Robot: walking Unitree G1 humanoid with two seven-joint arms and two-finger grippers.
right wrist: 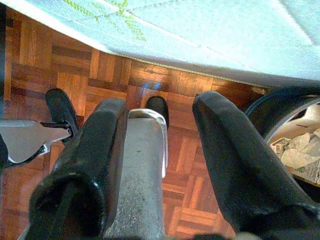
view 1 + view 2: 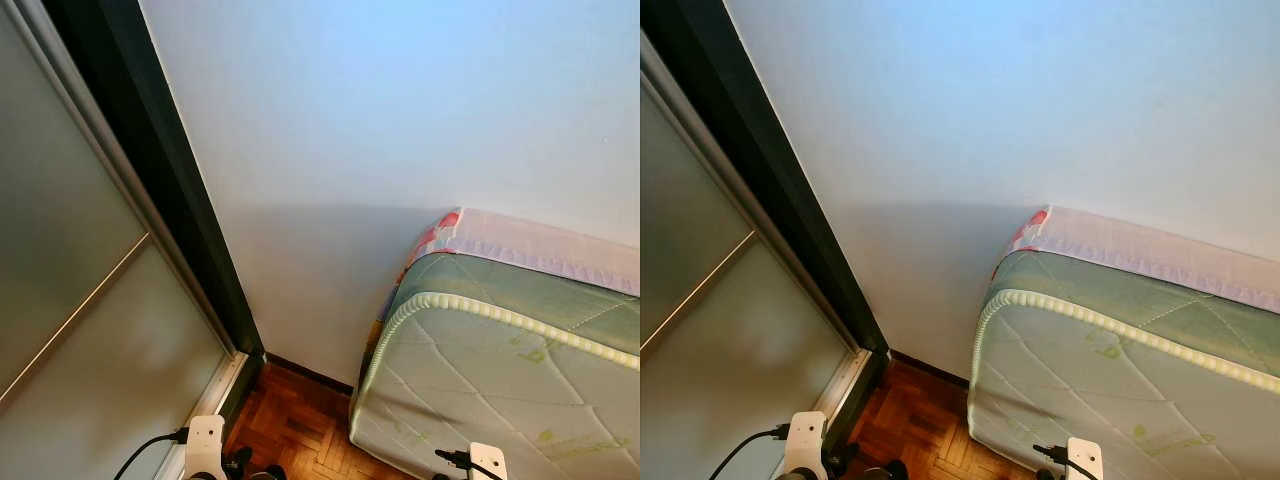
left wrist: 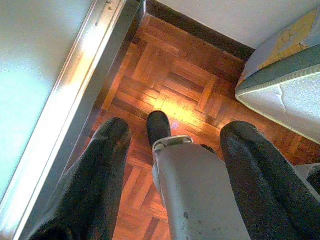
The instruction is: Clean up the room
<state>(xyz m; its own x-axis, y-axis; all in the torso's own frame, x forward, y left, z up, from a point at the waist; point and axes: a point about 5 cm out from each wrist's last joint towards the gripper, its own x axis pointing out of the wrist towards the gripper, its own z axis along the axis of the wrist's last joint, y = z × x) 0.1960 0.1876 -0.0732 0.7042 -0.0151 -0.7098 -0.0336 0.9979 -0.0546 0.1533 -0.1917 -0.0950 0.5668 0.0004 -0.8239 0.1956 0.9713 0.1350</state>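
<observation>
Room clutter isn't ahead: sliding door (image 2: 90, 300) at frame left, wall centre, mattress (image 2: 500, 370) lower right. Left pincer (image 3: 172, 150) and right pincer (image 1: 160, 150) hang apart, empty. Best turn toward the waste bin (image 1: 295, 145) with crumpled paper.

Mattress (image 2: 500, 380) cut off by right and near edges of head views; far side runs out of frame. Bin (image 1: 292, 135) at edge of right wrist view, half visible, crumpled paper (image 1: 300, 150) inside clear enough to identify. Sliding door (image 2: 80, 300) cropped at left.
</observation>
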